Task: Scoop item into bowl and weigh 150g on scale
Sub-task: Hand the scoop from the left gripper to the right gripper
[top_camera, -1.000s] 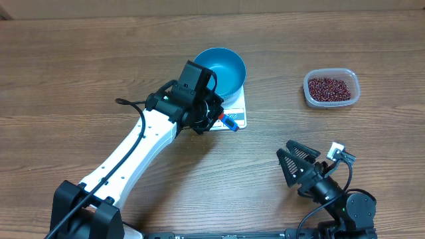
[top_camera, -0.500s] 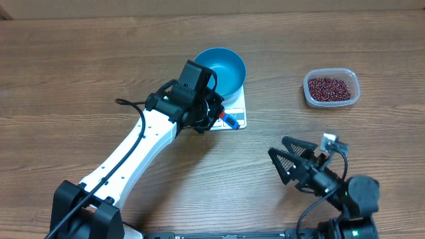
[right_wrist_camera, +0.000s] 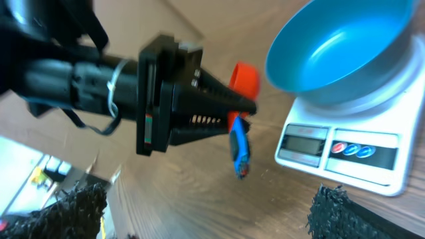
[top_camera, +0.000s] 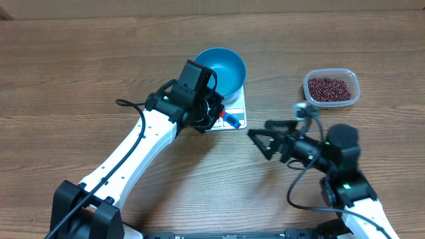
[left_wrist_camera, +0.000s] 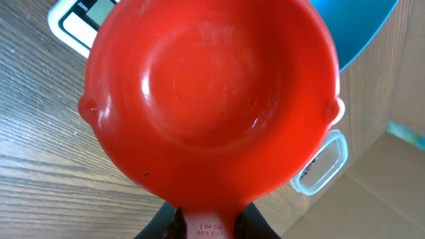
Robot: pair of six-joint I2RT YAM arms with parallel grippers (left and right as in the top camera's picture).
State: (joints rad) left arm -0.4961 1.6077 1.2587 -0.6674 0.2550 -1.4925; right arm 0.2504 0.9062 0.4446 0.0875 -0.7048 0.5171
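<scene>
The blue bowl (top_camera: 224,70) stands empty on the white scale (top_camera: 240,111). My left gripper (top_camera: 214,113) is shut on the handle of a small red scoop (top_camera: 229,120) at the scale's front left corner. In the left wrist view the scoop (left_wrist_camera: 209,99) is empty and fills the frame, its handle pinched between the fingers (left_wrist_camera: 247,222). The beans (top_camera: 330,87) lie in a clear tub (top_camera: 353,93) at the right. My right gripper (top_camera: 262,143) stands open over bare table, right of the scale's front. Its wrist view shows the bowl (right_wrist_camera: 339,46), scale (right_wrist_camera: 345,149) and scoop (right_wrist_camera: 244,79).
The left arm (top_camera: 143,143) runs diagonally from the front left up to the scale. In the left wrist view the tub (left_wrist_camera: 323,166) shows past the scoop's rim, with a cardboard wall behind it. Wooden table surrounds everything.
My right arm has swung from the front right up and leftwards, toward the scale's front. The left gripper and scoop have stayed where they were.
</scene>
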